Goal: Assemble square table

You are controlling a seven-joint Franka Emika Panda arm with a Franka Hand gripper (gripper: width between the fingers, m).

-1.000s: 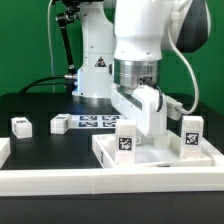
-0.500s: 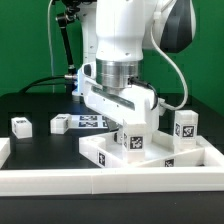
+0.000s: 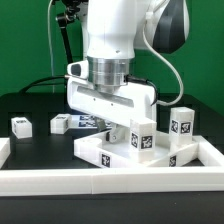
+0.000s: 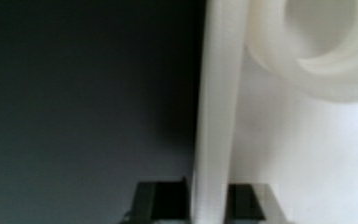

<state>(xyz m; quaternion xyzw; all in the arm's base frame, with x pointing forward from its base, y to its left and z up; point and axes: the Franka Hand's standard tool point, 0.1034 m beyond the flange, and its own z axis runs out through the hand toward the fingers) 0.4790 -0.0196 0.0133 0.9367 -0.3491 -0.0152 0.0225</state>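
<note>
**Exterior and wrist views, square table assembly.** My hand (image 3: 112, 131) hangs below the white arm. Its two fingers are drawn narrow and clamp the raised rim of the white plastic square slab (image 3: 115, 160), the top of the square table.

In the wrist view the rim (image 4: 211, 110) runs as a thin pale band between my dark fingertips (image 4: 158, 203), which press it from either side. A rounded white boss (image 4: 336, 55) of the slab lies beside it.

The slab is toward the exterior view's right, just behind the long white barrier rail (image 3: 90, 180). I cannot tell whether it rests on the black surface (image 3: 35, 105) or is raised off it. A black-and-white tag (image 3: 170, 160) shows on its near edge.

One short white tagged leg (image 3: 143, 138) stands upright at the slab's near corner, and a second upright leg (image 3: 181, 122) stands at its far side. I cannot tell whether either is fastened.

A third short white leg (image 3: 20, 125) and a fourth leg (image 3: 60, 124) lie on the surface toward the exterior view's left, well apart from the slab. The marker board (image 3: 93, 122) lies flat behind my hand.
</note>
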